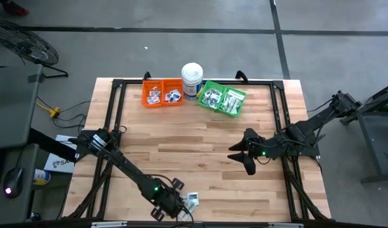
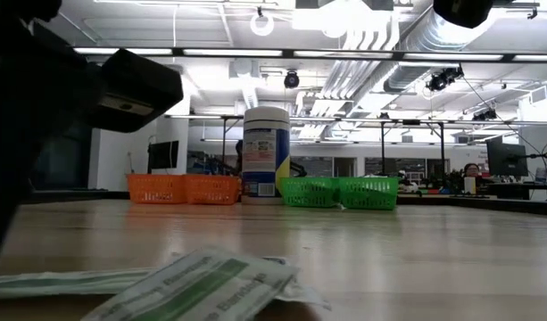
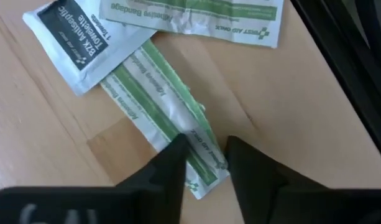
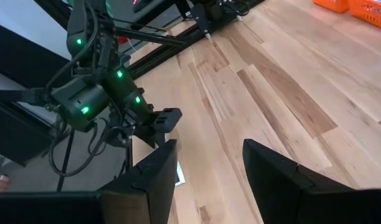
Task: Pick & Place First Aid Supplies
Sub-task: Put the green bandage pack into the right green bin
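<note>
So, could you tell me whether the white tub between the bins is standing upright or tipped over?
Upright. The low view shows the white tub standing on its base between the orange bin and green bin.

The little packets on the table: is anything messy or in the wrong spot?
Yes. A few packets lie loose in a small crooked heap at the near table edge, far from the orange bin and green bin. The left gripper straddles one green strip.

Two matte black jointed arms are showing small green lights and looping black cables near wedge-shaped black fingers [image 4: 150, 171].
</note>
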`<move>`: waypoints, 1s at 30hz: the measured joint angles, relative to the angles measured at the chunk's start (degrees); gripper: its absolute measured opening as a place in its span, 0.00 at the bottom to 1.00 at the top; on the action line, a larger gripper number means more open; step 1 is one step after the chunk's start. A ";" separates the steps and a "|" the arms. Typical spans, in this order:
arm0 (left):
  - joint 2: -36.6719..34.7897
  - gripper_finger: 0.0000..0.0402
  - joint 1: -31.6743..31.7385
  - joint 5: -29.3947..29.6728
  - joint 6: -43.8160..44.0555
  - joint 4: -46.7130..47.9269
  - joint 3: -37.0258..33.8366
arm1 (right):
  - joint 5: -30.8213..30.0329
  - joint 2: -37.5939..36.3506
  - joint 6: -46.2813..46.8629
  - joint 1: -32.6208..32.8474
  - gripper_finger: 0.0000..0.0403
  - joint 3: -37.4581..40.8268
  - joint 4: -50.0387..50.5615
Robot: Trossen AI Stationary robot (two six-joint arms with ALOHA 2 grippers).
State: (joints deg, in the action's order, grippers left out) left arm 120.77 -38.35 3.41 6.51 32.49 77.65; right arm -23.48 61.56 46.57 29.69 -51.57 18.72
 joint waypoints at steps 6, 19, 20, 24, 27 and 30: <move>0.00 0.11 -0.07 -0.03 3.55 0.13 0.00 | 0.43 0.00 0.02 0.00 0.44 -0.02 -0.23; -4.60 0.00 0.04 4.77 4.76 5.66 -0.70 | 0.69 0.00 -0.49 0.00 0.44 -0.02 -0.17; -5.49 0.00 0.09 6.00 4.75 7.11 -0.82 | 0.54 0.00 -0.50 0.00 0.44 -0.02 -0.17; -9.00 0.00 0.83 11.29 5.14 12.42 -1.31 | -0.51 0.00 -0.52 0.00 0.44 -0.02 -0.17; -13.07 0.00 1.65 13.18 5.45 13.87 -1.00 | -0.86 0.27 -1.87 0.00 0.44 -0.04 -0.17; -16.11 0.00 2.82 14.83 3.61 12.63 -0.99 | -1.78 1.48 -5.62 0.00 0.44 -0.11 -0.91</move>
State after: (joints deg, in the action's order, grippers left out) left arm 104.66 -35.53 18.24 10.12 45.11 76.66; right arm -25.26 63.04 40.94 29.69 -51.68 17.81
